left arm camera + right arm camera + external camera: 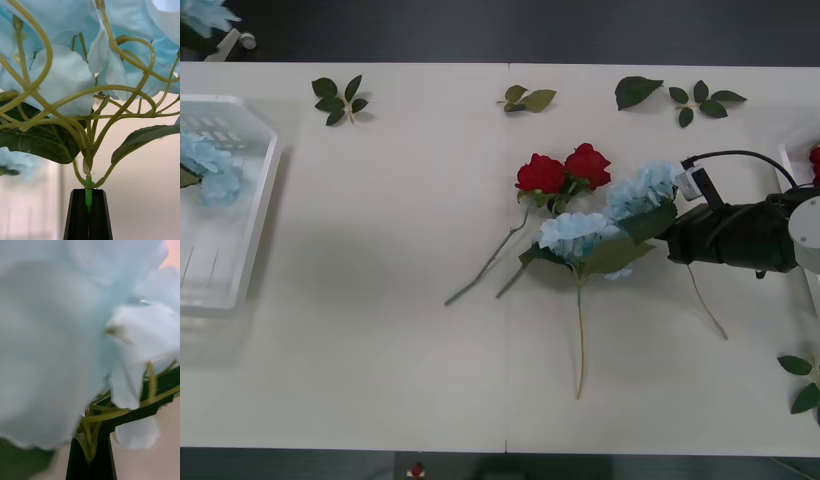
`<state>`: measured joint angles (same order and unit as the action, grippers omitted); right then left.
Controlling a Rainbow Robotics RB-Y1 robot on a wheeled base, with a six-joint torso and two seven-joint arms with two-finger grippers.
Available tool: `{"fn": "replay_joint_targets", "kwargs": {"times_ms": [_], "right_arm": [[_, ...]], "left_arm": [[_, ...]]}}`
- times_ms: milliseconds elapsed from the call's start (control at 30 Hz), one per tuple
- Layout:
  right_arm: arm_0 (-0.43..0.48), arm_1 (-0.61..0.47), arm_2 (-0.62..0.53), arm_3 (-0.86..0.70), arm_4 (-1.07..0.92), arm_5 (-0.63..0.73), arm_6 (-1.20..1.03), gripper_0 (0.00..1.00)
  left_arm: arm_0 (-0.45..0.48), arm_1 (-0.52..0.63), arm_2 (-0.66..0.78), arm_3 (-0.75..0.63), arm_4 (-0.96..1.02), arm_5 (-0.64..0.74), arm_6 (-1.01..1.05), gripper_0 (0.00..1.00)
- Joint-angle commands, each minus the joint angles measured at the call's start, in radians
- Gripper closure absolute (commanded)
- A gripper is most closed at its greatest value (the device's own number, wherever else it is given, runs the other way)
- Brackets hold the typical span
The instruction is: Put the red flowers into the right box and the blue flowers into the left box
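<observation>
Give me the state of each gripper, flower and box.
left gripper: shut on blue flower stem.
right gripper: shut on tabletop blue flower.
second blue flower: loose on table.
two red flowers: loose on table.
left box: holds another blue flower.
right box: holds a red flower.

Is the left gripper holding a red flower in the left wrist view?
No: the left gripper is shut on the green stem of a blue flower.

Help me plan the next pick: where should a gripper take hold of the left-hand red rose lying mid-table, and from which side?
Probably its bare stem, from above on the robot's left. It lies flat and trails away from the rose's head, its neighbour and the blue flowers, leaving fingers room.
</observation>
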<state>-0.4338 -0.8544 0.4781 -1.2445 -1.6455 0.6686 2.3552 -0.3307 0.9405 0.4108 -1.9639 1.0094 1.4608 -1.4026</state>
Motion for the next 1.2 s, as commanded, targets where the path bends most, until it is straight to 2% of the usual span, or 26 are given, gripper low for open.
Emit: {"fn": "replay_joint_targets", "kwargs": {"times_ms": [33, 200, 333, 400, 600, 733, 833, 867, 900, 933, 967, 1000, 1033, 1067, 1100, 1167, 1200], "right_arm": [[-0.016, -0.018, 0.001, -0.007, -0.002, -0.009, -0.019, 1.00], [-0.016, -0.066, 0.001, -0.033, -0.086, 0.000, -0.016, 1.00], [-0.010, -0.118, -0.027, -0.064, -0.172, 0.049, -0.014, 1.00], [0.012, -0.147, -0.075, -0.087, -0.220, 0.100, -0.010, 1.00], [0.119, -0.170, -0.280, -0.184, -0.297, 0.252, 0.002, 1.00], [0.208, -0.167, -0.406, -0.296, -0.372, 0.310, 0.018, 1.00], [0.257, -0.164, -0.460, -0.377, -0.425, 0.322, 0.035, 1.00], [0.279, -0.158, -0.481, -0.411, -0.442, 0.322, 0.042, 1.00], [0.293, -0.152, -0.496, -0.438, -0.453, 0.322, 0.049, 1.00], [0.305, -0.140, -0.512, -0.467, -0.462, 0.322, 0.068, 1.00], [0.313, -0.132, -0.521, -0.480, -0.467, 0.322, 0.081, 1.00], [0.325, -0.115, -0.536, -0.503, -0.482, 0.324, 0.113, 1.00], [0.328, -0.107, -0.539, -0.509, -0.491, 0.325, 0.125, 1.00], [0.328, -0.094, -0.542, -0.518, -0.511, 0.333, 0.153, 1.00], [0.328, -0.083, -0.542, -0.520, -0.528, 0.339, 0.174, 1.00], [0.325, -0.048, -0.541, -0.526, -0.556, 0.351, 0.223, 1.00], [0.322, -0.026, -0.542, -0.530, -0.560, 0.355, 0.245, 1.00]], "left_arm": [[0.105, 0.035, 0.103, 0.063, 0.005, -0.033, -0.153, 1.00], [0.210, 0.035, 0.146, 0.158, -0.012, -0.134, -0.254, 1.00], [0.251, 0.035, 0.102, 0.280, -0.018, -0.295, -0.338, 1.00], [0.243, 0.035, 0.063, 0.376, -0.018, -0.396, -0.403, 1.00], [0.170, 0.035, -0.023, 0.576, 0.034, -0.504, -0.529, 1.00], [0.150, 0.035, -0.073, 0.639, 0.067, -0.588, -0.584, 1.00], [0.148, 0.035, -0.084, 0.640, 0.066, -0.600, -0.585, 1.00], [0.150, 0.035, -0.084, 0.640, 0.066, -0.603, -0.587, 0.96], [0.148, 0.035, -0.084, 0.639, 0.066, -0.603, -0.589, 0.84], [0.148, 0.035, -0.086, 0.639, 0.067, -0.603, -0.590, 0.60], [0.148, 0.035, -0.086, 0.639, 0.072, -0.600, -0.592, 0.57], [0.148, 0.035, -0.084, 0.639, 0.083, -0.600, -0.595, 0.45], [0.148, 0.035, -0.086, 0.639, 0.091, -0.600, -0.596, 0.40], [0.148, 0.035, -0.086, 0.637, 0.110, -0.596, -0.601, 0.23], [0.148, 0.035, -0.084, 0.634, 0.127, -0.586, -0.605, 0.13], [0.148, 0.035, -0.076, 0.616, 0.172, -0.542, -0.616, 0.01], [0.148, 0.035, -0.066, 0.603, 0.195, -0.508, -0.621, 0.00]]}}
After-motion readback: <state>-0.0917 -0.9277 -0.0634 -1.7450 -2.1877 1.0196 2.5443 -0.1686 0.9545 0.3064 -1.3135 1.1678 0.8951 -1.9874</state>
